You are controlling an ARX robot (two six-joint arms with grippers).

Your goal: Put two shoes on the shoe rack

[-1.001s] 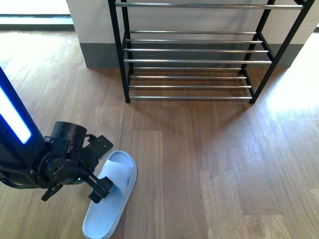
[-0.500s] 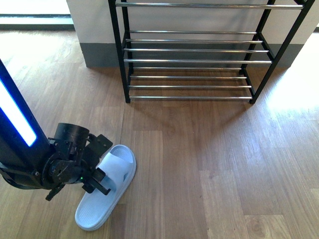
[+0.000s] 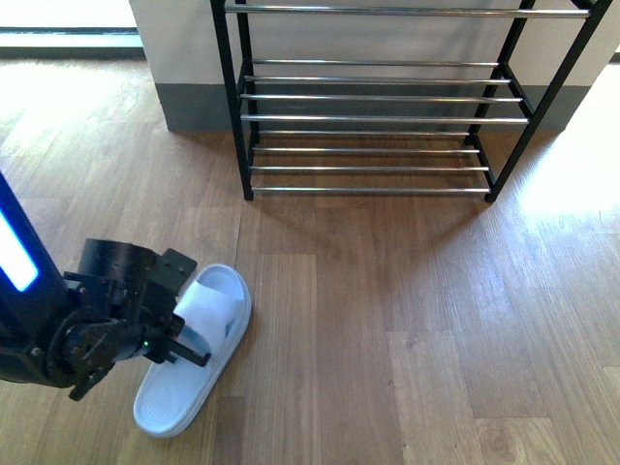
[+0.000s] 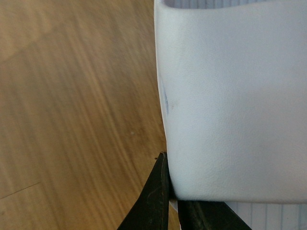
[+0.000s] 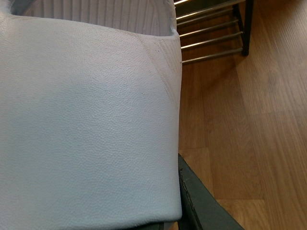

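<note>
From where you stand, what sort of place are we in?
Probably a home entryway or hallway: a tall black-framed shoe rack with chrome bar shelves stands against a white wall with grey skirting, on wood-plank flooring, with a white slide sandal in front.

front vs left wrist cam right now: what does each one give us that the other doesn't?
Front only: the shoe rack by the wall, the left arm's body, and the whole white slipper from end to end, with the left gripper at its strap.

Left wrist only: a close-up of the strap, with one dark finger outside its edge, another dark part under it, and a faint mark on its side.

Both: the slipper, the gripper on it and the wood floor.
</note>
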